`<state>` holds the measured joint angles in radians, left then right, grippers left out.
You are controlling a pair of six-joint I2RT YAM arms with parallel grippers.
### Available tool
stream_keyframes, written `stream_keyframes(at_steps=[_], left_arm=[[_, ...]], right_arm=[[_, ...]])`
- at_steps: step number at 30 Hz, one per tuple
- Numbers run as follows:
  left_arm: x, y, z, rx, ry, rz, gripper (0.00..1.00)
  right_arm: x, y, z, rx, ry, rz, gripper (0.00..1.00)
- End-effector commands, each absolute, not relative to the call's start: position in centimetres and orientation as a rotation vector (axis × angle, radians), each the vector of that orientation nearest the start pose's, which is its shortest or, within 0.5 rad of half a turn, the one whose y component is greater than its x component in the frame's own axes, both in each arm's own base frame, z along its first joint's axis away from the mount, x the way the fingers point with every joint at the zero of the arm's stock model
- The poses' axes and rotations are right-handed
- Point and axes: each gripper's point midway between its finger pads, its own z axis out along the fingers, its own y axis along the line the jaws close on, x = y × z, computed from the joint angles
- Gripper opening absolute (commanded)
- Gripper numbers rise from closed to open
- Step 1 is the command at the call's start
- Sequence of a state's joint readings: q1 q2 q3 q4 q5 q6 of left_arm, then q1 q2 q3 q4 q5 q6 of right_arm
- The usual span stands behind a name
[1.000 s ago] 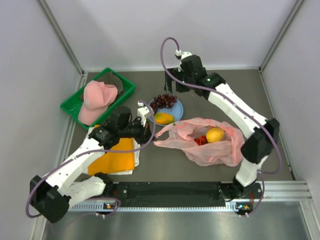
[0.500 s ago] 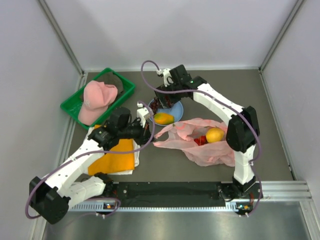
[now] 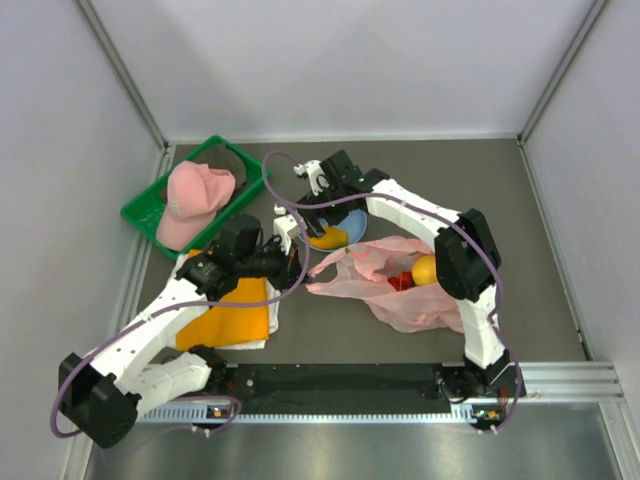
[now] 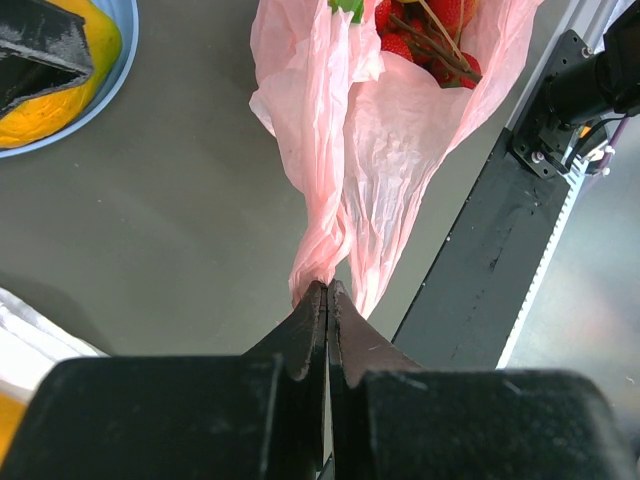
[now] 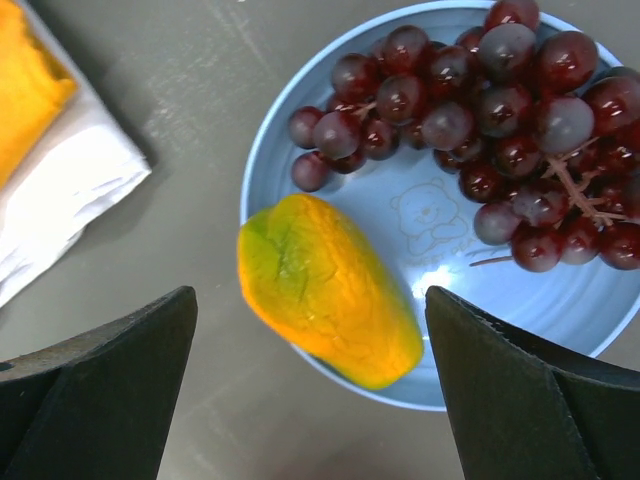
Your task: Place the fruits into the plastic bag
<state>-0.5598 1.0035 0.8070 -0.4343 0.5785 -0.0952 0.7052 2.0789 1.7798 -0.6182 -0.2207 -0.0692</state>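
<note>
The pink plastic bag (image 3: 420, 290) lies open at centre right with a yellow lemon (image 3: 427, 269) and red fruits (image 3: 400, 282) inside. My left gripper (image 3: 300, 270) is shut on the bag's left edge (image 4: 325, 270), and the red fruits (image 4: 425, 30) show inside the bag in the left wrist view. My right gripper (image 3: 322, 212) is open above the light blue plate (image 3: 354, 226). In the right wrist view, its fingers straddle the orange-yellow mango (image 5: 325, 290) without touching it. Dark grapes (image 5: 480, 120) fill the plate's (image 5: 425, 215) other side. No kiwi is in view.
A green basket (image 3: 150, 208) with a pink cap (image 3: 195, 198) stands at the back left. A folded orange cloth (image 3: 235, 315) on a white one lies under my left arm and shows in the right wrist view (image 5: 30, 90). A black rail (image 3: 350, 378) runs along the near edge.
My right arm has swung left and come down over the plate, now covering the grapes in the top view. My left arm and the bag have not moved.
</note>
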Motion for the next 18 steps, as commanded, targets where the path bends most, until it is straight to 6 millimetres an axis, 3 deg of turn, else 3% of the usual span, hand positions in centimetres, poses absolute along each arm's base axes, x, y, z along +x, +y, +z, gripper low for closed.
stream_keyframes(at_steps=[1, 10, 18], left_arm=[[18.5, -23.6, 19.1, 0.854, 2.058, -1.006, 0.00], [18.5, -23.7, 19.2, 0.856, 2.055, -1.013, 0.00], [18.4, -23.6, 19.1, 0.857, 2.058, -1.015, 0.00]], right_arm=[[38.2, 36.7, 10.3, -1.024, 2.279, 0.488, 0.92], [36.9, 36.2, 8.3, -1.067, 2.307, 0.435, 0.86], [35.8, 36.2, 8.2, -1.081, 2.318, 0.463, 0.86]])
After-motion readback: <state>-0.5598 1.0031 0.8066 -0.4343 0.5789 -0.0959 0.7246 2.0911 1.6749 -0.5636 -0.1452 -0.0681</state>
